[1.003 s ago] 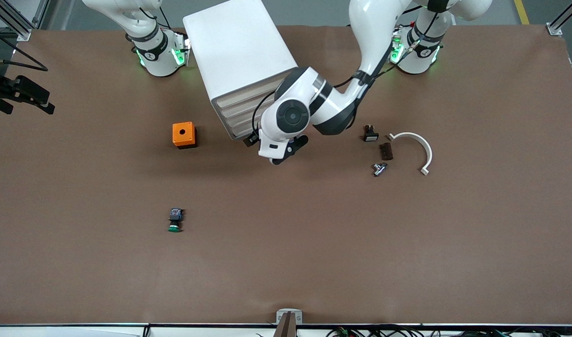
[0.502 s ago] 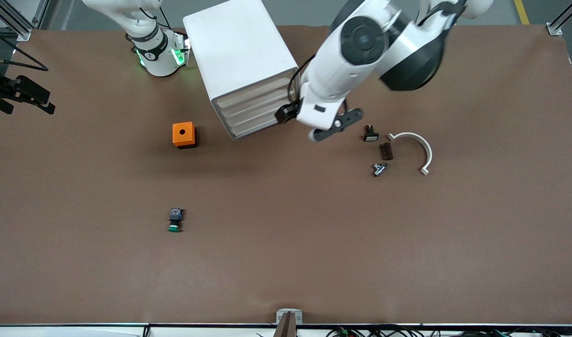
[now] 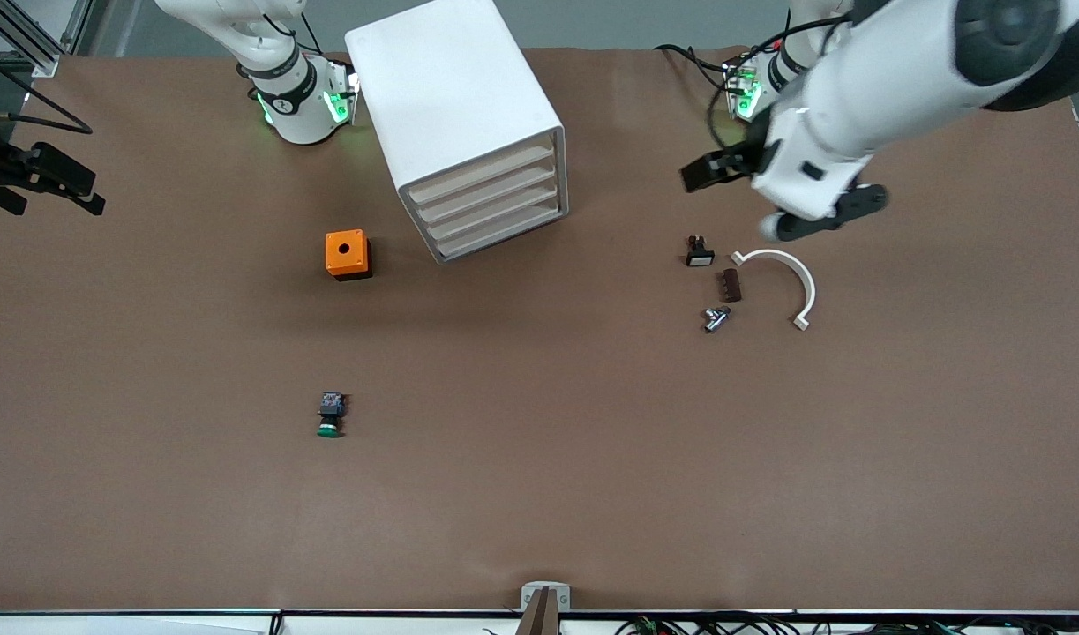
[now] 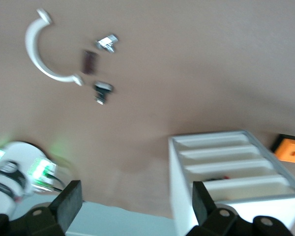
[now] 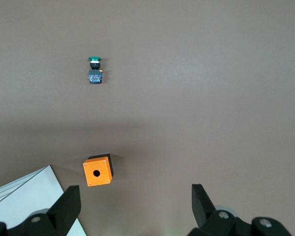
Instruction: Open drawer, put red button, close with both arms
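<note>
Nearest the tabletop's front edge, only the green-capped switch (image 3: 329, 415) is seen, its cap turned toward that edge; it is not the part wanted. No red button is found on the open tabletop. In the left wrist view a small dark-and-red thing (image 4: 220, 178) is made out inside one drawer of the white drawer cabinet (image 3: 455, 115), which stands at the tabletop's edge by the bases; it is taken to be the red button. All drawer fronts appear flush, so the task is judged nearly done. The left gripper (image 3: 820, 216), fingers spread and empty, is held over the small parts toward the left arm's end, with the cabinet lying toward the right arm's end from it. The right gripper (image 5: 135, 209), also spread and empty, is held high toward the right arm's end, away from the orange box (image 3: 347, 254) and the cabinet.
</note>
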Tool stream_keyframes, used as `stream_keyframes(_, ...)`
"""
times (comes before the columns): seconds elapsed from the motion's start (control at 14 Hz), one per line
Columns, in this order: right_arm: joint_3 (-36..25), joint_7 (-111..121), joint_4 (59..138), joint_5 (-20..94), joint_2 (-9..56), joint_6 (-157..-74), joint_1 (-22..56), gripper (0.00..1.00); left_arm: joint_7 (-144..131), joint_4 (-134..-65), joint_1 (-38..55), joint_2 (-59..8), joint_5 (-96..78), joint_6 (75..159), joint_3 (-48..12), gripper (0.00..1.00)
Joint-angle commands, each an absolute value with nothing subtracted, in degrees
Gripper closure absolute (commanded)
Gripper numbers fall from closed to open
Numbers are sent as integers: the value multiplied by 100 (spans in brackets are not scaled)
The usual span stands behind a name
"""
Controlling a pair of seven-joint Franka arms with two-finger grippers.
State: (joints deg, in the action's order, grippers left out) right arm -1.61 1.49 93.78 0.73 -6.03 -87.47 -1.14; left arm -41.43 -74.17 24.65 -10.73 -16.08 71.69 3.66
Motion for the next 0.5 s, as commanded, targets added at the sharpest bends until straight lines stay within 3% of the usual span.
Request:
stream_keyframes(0.0, -79, 220, 9519, 18, -765, -8754, -193, 0, -3177, -7673, 1971, -791, -1275, 6988, 308, 1)
stream_keyframes(0.43, -79, 211, 9545, 26, -773, -8763, -176, 0, -1040, -8375, 687, -168, -880, 6987, 299, 1)
